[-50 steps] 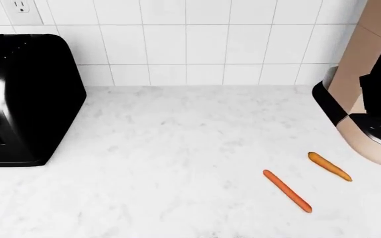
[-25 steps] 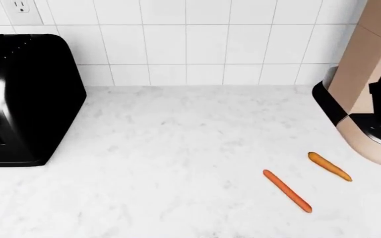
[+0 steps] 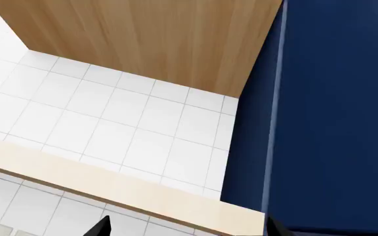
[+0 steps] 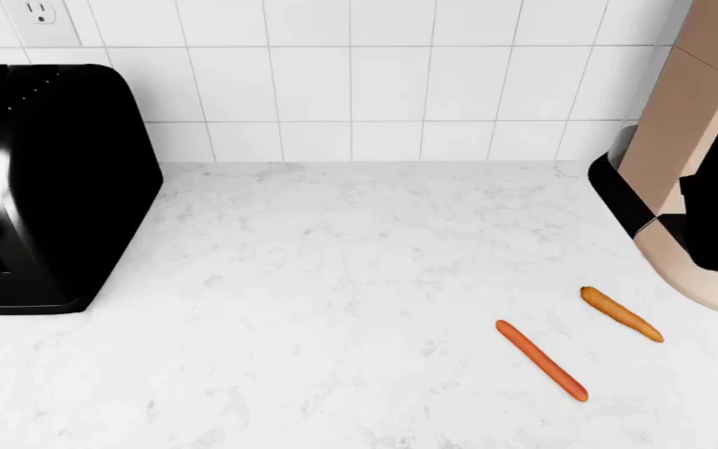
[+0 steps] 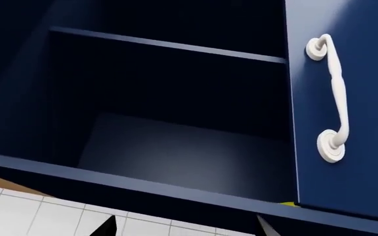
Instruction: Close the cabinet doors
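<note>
White tiled wall [image 4: 384, 84] backs a marble counter [image 4: 322, 309]; our head view alone shows the toaster [image 4: 48, 187] at left and two carrots [image 4: 541, 359] at lower right. Only the right wrist view shows the open cabinet [image 5: 175, 142], its door [image 5: 346, 98] at right with a vertical white handle [image 5: 333, 98]. The left wrist view shows a navy panel [image 3: 333, 113]. Only dark fingertip edges show, so we cannot tell either gripper's opening.
</note>
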